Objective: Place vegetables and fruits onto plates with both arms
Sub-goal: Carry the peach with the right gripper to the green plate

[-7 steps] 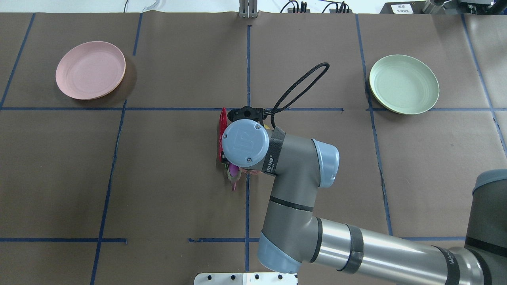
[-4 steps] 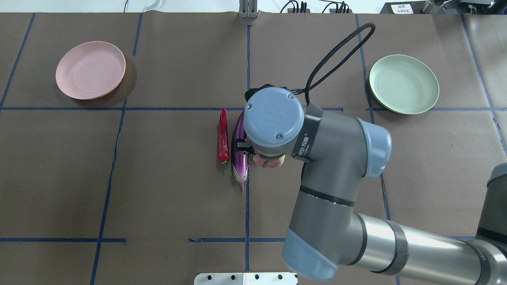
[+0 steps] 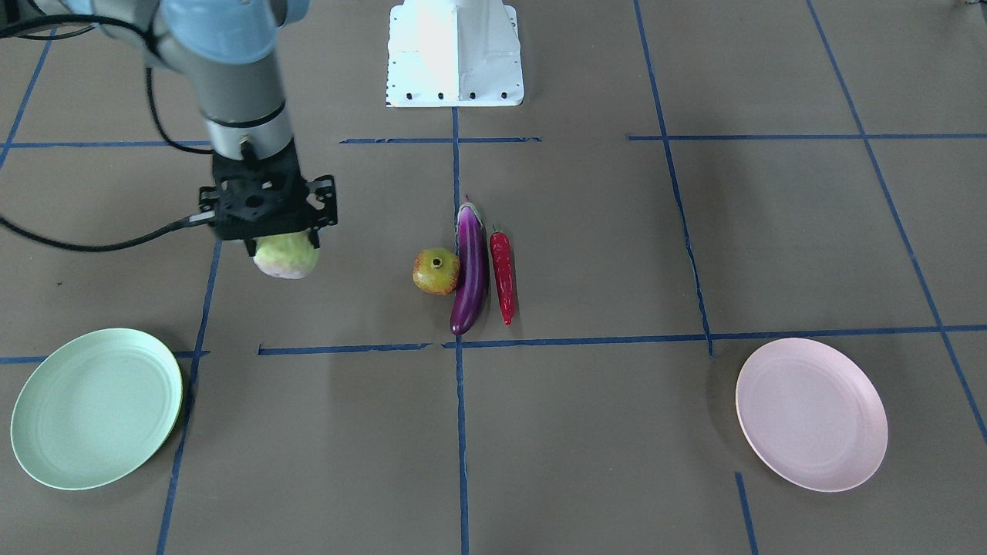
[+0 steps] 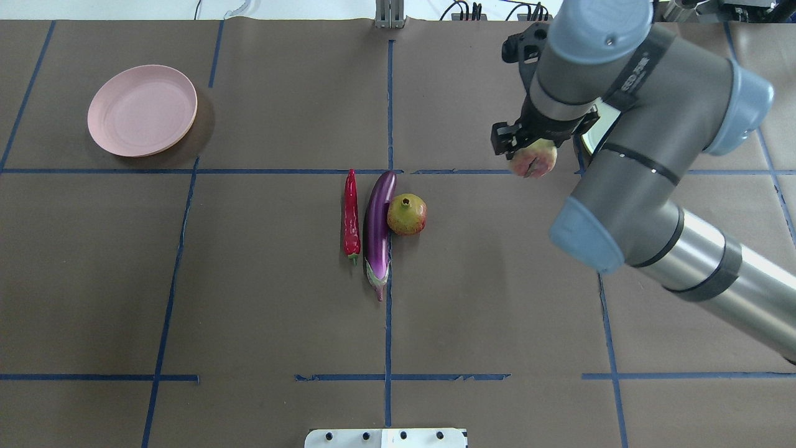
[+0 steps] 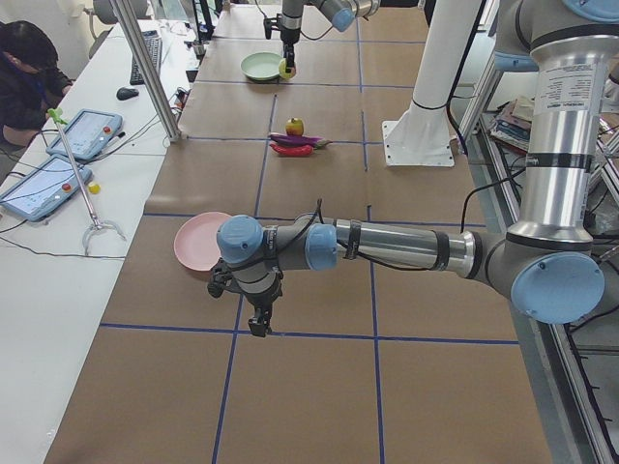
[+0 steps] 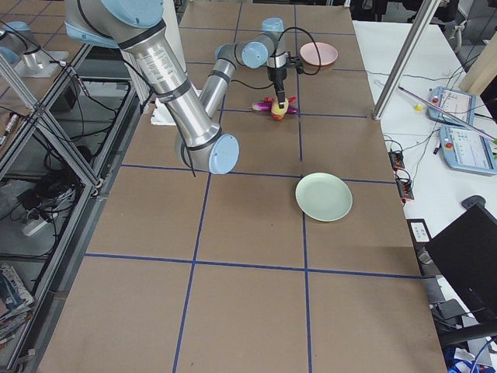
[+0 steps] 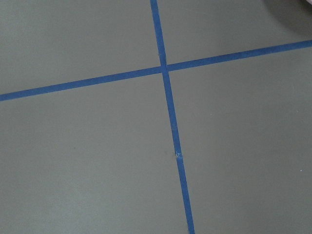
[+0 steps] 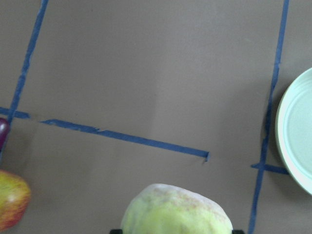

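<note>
My right gripper (image 4: 530,149) is shut on the pale green-white lumpy ball (image 4: 533,160) and holds it above the table, just left of the mint green plate (image 3: 96,408). The ball (image 8: 175,212) fills the bottom of the right wrist view, with the green plate (image 8: 297,141) at the right edge. The purple eggplant (image 4: 377,227), the red chili (image 4: 351,211) and the pomegranate-like fruit (image 4: 407,214) lie side by side at the table's centre. The pink plate (image 4: 142,110) is bare at the far left. My left gripper (image 5: 259,324) shows only in the exterior left view, near the pink plate (image 5: 198,242); I cannot tell whether it is open.
The white base block (image 3: 455,50) stands at the robot's edge. A black cable (image 3: 77,245) trails from the right wrist. My right arm covers most of the green plate in the overhead view. A side table with tablets (image 5: 58,159) runs along the far side.
My right arm has lifted the lumpy ball from beside the eggplant and carried it right and away, toward the green plate. The other three items lie uncovered.
</note>
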